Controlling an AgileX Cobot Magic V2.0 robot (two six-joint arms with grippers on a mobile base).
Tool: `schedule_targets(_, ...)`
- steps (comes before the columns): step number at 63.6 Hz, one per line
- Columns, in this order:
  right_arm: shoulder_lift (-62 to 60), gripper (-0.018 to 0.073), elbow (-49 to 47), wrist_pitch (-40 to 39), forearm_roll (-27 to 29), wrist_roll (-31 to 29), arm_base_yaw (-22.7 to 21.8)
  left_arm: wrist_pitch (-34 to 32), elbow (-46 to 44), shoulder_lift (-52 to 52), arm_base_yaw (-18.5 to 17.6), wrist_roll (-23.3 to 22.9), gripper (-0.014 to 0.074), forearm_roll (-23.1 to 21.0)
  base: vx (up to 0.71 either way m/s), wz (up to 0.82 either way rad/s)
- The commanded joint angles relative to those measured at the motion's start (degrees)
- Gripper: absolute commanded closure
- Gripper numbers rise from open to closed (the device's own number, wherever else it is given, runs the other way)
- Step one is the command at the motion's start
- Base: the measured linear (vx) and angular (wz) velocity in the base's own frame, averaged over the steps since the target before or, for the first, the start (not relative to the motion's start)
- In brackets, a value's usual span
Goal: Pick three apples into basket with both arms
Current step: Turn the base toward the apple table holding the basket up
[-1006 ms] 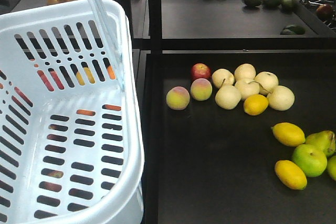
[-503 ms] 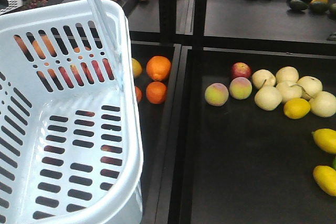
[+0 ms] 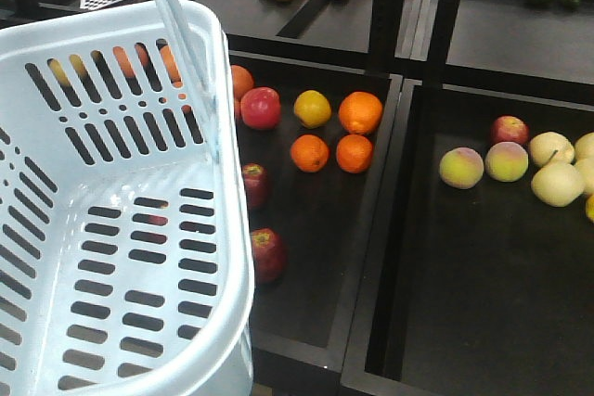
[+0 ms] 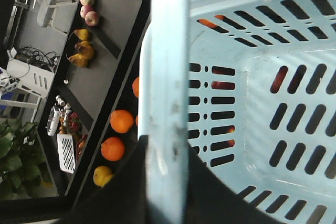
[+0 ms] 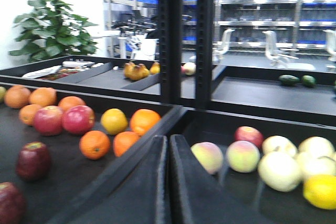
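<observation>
The light blue basket (image 3: 234,229) fills the left of the front view and hangs empty over the shelf. In the left wrist view its hoop handle (image 4: 168,77) runs between the black jaws of my left gripper (image 4: 165,153), which is shut on it. Two dark maroon apples (image 3: 255,185) (image 3: 267,254) lie in the left bin just right of the basket. They also show at the lower left of the right wrist view, one apple (image 5: 33,160) above the other apple (image 5: 8,200). My right gripper (image 5: 168,140) is shut and empty, hovering above the divider between the two bins.
A brighter red apple (image 3: 261,108), oranges (image 3: 360,111) and a yellow fruit (image 3: 312,108) share the left bin. Peaches (image 3: 461,168) and pale pears (image 3: 557,183) lie in the right bin. Black shelf posts (image 3: 390,6) and the bin divider (image 3: 380,248) stand between.
The front view has swung left: the peaches and pears slid to the right edge, and the bin with oranges and maroon apples came into view. The basket keeps its place in the frame.
</observation>
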Motion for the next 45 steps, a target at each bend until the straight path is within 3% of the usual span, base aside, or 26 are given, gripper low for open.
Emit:
schedule_targets(1, -0.73, 0.0568, 0.83, -4.37, -0.6, -0.4, -0.49, -2.87, -1.85, -0.78, -0.11, -0.72, 0.0603, 1.0, -0.06, 0.28)
schedule_targets(45, -0.73, 0.0568, 0.83, -4.37, -0.6, -0.4, -0.49, -2.87, -1.85, -0.78, -0.11, -0.72, 0.0603, 1.0, -0.03, 0.46)
